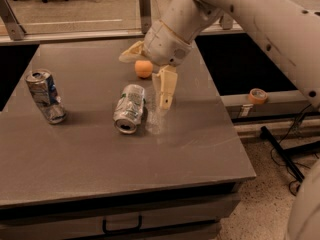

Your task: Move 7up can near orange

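Note:
The 7up can [128, 108], silver with green and white markings, lies on its side in the middle of the grey table [90, 159], its open end toward the front. The orange [144, 68] sits behind it, a short way up the table. My gripper [146, 76] hangs above the table between the can and the orange, just right of the can. It is open and empty, with one cream finger [165, 87] pointing down and the other finger [131, 53] spread out behind, beside the orange.
A silver can with blue markings [45, 96] stands upright at the table's left. A roll of tape [258, 95] rests on a ledge to the right. A glass barrier with metal posts [145, 4] runs behind the table. Cables lie on the floor at right.

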You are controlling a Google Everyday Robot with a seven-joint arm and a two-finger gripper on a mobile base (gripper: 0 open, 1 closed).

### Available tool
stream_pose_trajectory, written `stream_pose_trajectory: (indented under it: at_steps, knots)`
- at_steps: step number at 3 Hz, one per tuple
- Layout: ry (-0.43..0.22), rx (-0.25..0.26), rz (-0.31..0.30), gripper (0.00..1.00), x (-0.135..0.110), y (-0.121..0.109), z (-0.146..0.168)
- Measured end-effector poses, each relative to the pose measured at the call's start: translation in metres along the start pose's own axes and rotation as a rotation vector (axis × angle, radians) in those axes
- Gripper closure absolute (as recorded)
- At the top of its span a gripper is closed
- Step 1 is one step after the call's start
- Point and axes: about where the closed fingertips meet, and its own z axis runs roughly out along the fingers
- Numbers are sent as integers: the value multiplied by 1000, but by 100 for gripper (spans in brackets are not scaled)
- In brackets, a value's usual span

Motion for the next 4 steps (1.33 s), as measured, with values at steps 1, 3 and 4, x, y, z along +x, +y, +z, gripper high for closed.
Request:
stream_pose_trajectory:
  at_steps: [1,3,4]
  knots:
    - [207,-34,-199,0,-16,-7,2]
    - [571,-94,-577,0,14,-7,-8]
    - [586,-146,-715,0,21,-4,-5]
